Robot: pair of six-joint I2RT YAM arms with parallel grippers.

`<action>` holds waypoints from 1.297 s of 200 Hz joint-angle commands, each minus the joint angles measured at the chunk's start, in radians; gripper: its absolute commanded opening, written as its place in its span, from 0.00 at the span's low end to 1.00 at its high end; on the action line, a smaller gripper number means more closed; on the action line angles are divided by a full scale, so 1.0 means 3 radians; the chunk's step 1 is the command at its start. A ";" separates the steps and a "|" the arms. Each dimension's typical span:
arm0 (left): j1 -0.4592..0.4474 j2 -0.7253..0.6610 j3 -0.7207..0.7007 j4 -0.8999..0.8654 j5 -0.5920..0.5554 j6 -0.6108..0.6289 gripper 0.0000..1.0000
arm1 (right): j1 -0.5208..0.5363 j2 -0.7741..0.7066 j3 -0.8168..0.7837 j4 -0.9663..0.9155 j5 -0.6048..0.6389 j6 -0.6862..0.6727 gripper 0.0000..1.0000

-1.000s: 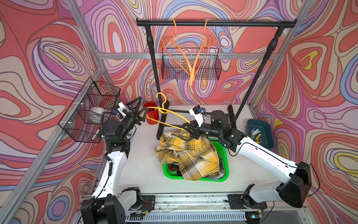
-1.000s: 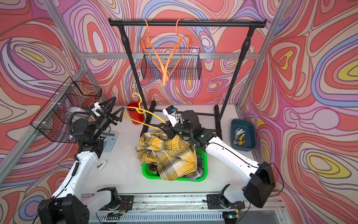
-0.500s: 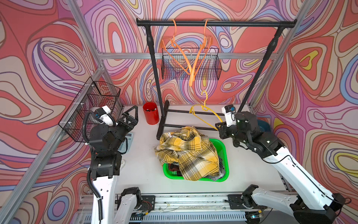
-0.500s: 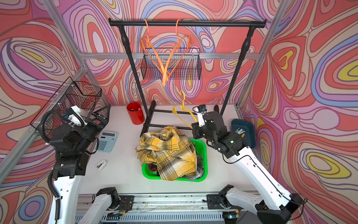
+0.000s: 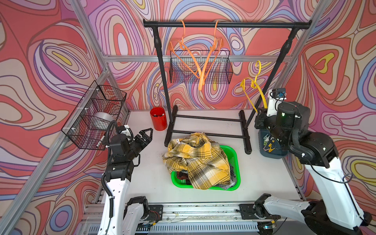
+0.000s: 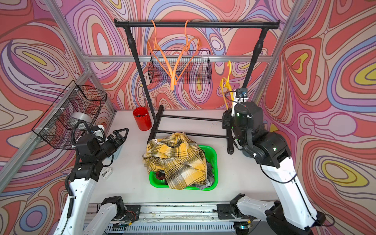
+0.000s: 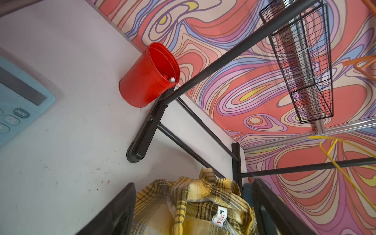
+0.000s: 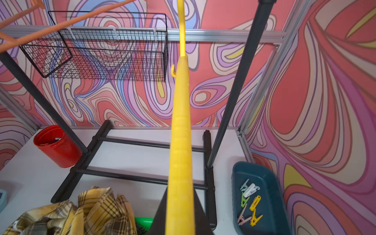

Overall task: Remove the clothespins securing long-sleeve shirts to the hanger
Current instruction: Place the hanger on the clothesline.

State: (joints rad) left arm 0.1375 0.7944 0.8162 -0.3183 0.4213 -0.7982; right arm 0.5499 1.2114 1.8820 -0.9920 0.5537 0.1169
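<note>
Pinching one arm of a yellow plastic hanger in the right tool, pressed together on the plastic, with the hook pointing up beside the right post of the black metal garment rail. Seen from the right wrist as a yellow bar running straight out between the dark fingers.

Hovering well above the pale worktop on the other side, spread wide and gripping nothing: the left tool, near a red plastic cup.

Heaped in and over a green plastic basket at the middle of the worktop, a crumpled yellow-and-black plaid flannel shirt, with scraps of dark red and grey plaid cloth showing beneath.

Lying loose in a dark teal plastic tray at the right edge, small plastic clothespins in yellow, white, pale green and pink. Resting alone on the worktop by the left arm, one white clothespin.

Hanging from the rail, two orange plastic hangers, in front of a black wire basket on the back wall.
</note>
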 commanded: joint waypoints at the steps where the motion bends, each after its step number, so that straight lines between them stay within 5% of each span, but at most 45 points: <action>1: 0.0012 -0.0031 -0.0150 -0.0030 0.0207 -0.0111 0.85 | -0.0007 0.0162 0.0344 0.0256 0.0035 -0.0396 0.00; 62: 0.0012 -0.0010 -0.0576 0.0254 0.0417 -0.0372 0.85 | -0.0027 0.0735 0.1236 0.0567 -0.0154 -0.0853 0.00; 119: 0.0011 0.0016 -0.0760 0.0324 0.0594 -0.0483 0.85 | -0.0439 0.1202 0.1887 0.0454 -0.0525 -0.0828 0.00; 193: 0.0012 -0.0056 -0.0774 0.0032 0.0707 -0.0381 0.85 | -0.1063 0.1536 0.1974 0.0559 -0.1066 -0.0671 0.00; 259: 0.0002 -0.0160 -0.1103 0.0157 0.0970 -0.0666 0.85 | -0.1102 0.1440 0.1490 0.0679 -0.1281 -0.0476 0.00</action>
State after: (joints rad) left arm 0.1375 0.7540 0.5453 -0.2928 0.6590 -0.9493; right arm 0.2222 1.6794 2.3997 -0.8253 0.2161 -0.0677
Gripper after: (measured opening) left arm 0.854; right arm 0.144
